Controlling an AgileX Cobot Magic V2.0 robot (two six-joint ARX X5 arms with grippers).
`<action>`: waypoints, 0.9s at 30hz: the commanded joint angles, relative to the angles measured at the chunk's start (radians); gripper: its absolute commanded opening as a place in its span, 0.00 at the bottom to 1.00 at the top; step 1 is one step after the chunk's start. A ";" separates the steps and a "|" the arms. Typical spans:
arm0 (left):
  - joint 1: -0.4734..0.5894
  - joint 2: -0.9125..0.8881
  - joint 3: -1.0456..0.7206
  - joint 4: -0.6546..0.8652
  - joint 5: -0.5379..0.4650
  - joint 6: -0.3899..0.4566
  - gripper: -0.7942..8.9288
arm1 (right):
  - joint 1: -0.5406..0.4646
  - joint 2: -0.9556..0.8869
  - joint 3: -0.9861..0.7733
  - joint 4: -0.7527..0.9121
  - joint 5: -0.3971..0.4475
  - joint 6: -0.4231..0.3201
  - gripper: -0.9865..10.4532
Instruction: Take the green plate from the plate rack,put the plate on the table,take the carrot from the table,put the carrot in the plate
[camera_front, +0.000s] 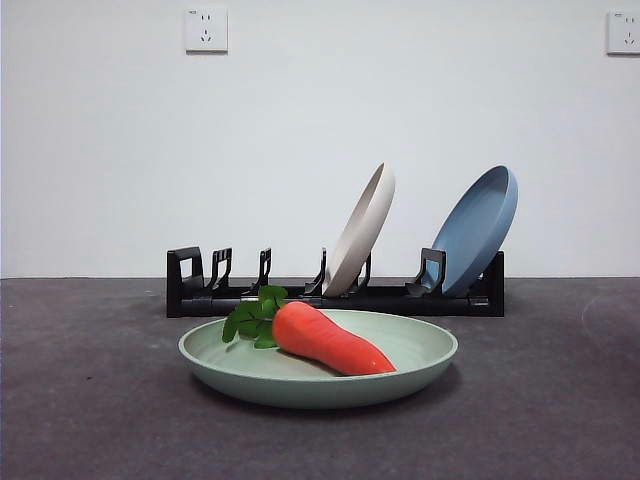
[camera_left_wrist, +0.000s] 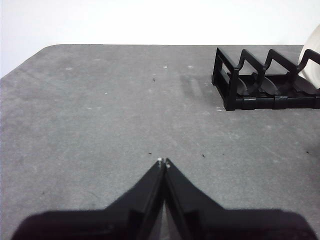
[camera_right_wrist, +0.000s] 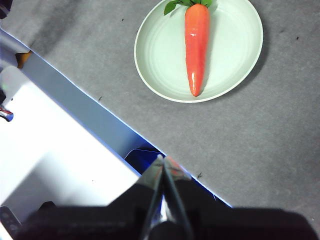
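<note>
The green plate (camera_front: 318, 365) lies flat on the table (camera_front: 90, 400) in front of the plate rack (camera_front: 335, 290). The carrot (camera_front: 330, 340) rests inside it, leaves toward the rack. From the right wrist view the green plate (camera_right_wrist: 225, 55) and the carrot (camera_right_wrist: 196, 47) show well beyond my right gripper (camera_right_wrist: 163, 159), which is shut and holds nothing, hanging over the table's edge. My left gripper (camera_left_wrist: 163, 161) is shut and empty above bare table, with the rack's end (camera_left_wrist: 265, 80) off to one side. Neither gripper appears in the front view.
A cream plate (camera_front: 362, 228) and a blue plate (camera_front: 478, 228) lean in the rack's slots. A white surface (camera_right_wrist: 55, 150) lies past the table's edge in the right wrist view. A white wall stands behind the rack.
</note>
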 joint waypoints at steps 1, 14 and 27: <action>0.003 -0.003 -0.011 0.000 -0.003 -0.006 0.08 | 0.001 -0.002 -0.007 0.004 0.002 0.005 0.09; 0.003 -0.003 -0.011 0.000 -0.003 -0.006 0.08 | -0.023 -0.050 -0.007 0.010 0.066 -0.087 0.09; 0.003 -0.003 -0.011 0.000 -0.003 -0.006 0.08 | -0.490 -0.333 -0.120 0.380 0.076 -0.126 0.09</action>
